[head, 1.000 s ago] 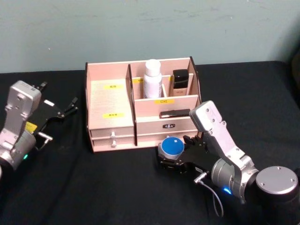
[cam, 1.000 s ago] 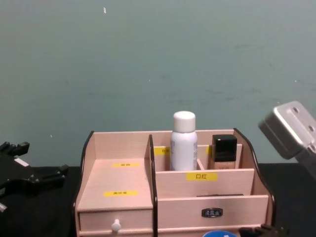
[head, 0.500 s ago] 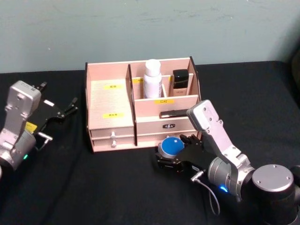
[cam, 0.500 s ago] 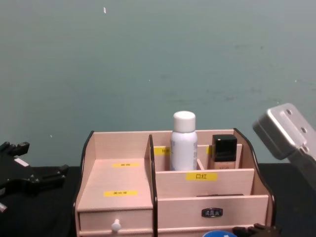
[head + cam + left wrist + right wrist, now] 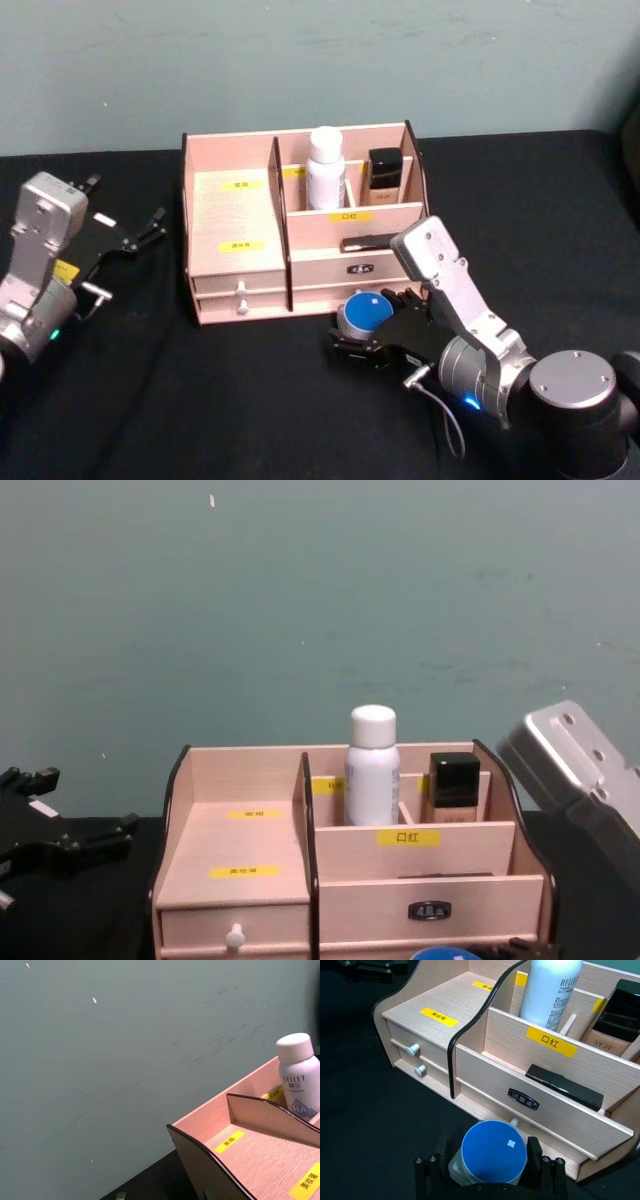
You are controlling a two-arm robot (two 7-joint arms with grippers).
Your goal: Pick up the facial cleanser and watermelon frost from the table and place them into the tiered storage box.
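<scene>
— Where was the jar (image 5: 494, 1151)?

— Low over the black table (image 5: 250, 400), just in front of the organiser (image 5: 232, 215), before the drawer on its right half. The right gripper (image 5: 366, 322) was open around it. Its fingers (image 5: 536, 1156) were on opposite sides of the clear body, and the lid faced up between them. I could not tell whether the base touched the table.

— What did it look like?

— Short and squat, with clear walls and a wide, round, bright-blue lid. The lid carried a small pale mark near its middle.

— And the white bottle (image 5: 324, 168)?

— It stood upright in a back compartment of the organiser. It was tall and slim, with a rounded white cap and bluish print on its body. In the next compartment to its right stood a short beige bottle (image 5: 385, 170) with a square black cap.

— The organiser itself?

— It was pale wood with dark curved edges, stepped down towards the front, with yellow labels on several faces. The left half had a flat top over two shallow drawers with small knobs. The right half had open compartments above a drawer with a dark nameplate.

— The other arm?

— The left gripper (image 5: 128, 205) hung to the left of the organiser, well apart from it. Its fingers were spread wide and held nothing.
</scene>
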